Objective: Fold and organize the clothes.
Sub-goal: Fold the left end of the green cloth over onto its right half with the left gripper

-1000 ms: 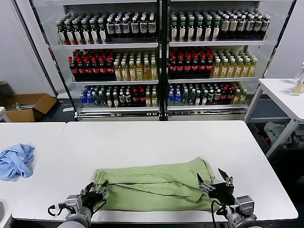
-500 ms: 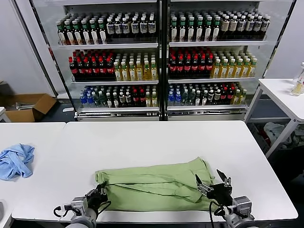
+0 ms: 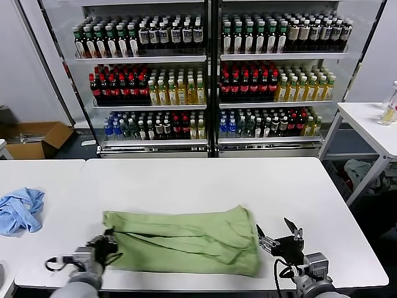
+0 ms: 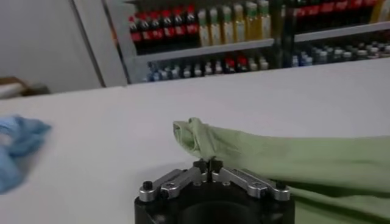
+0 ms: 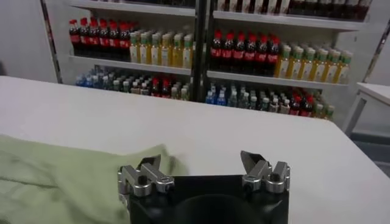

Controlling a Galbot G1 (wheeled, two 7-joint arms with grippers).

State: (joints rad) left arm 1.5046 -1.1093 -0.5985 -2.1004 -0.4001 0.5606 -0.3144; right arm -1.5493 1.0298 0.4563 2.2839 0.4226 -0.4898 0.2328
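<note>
The light green shirt (image 3: 183,239) lies folded into a long band across the near part of the white table (image 3: 205,180). Its collar, buttons and logo are hidden. My left gripper (image 3: 107,243) is shut on the shirt's left end, at the table's near left; in the left wrist view its fingertips (image 4: 208,165) pinch the green cloth (image 4: 244,149). My right gripper (image 3: 277,235) is open and empty just right of the shirt's right end; in the right wrist view (image 5: 202,163) the cloth (image 5: 67,176) lies beside one finger.
A crumpled blue garment (image 3: 20,210) lies on the neighbouring table at left. Drink coolers (image 3: 211,74) stand behind the table. Another white table (image 3: 372,124) is at the far right. A cardboard box (image 3: 37,138) sits on the floor at left.
My left gripper has moved left with the shirt's end in it, and the whole shirt has slid left away from my right gripper. The right gripper stays open and in place.
</note>
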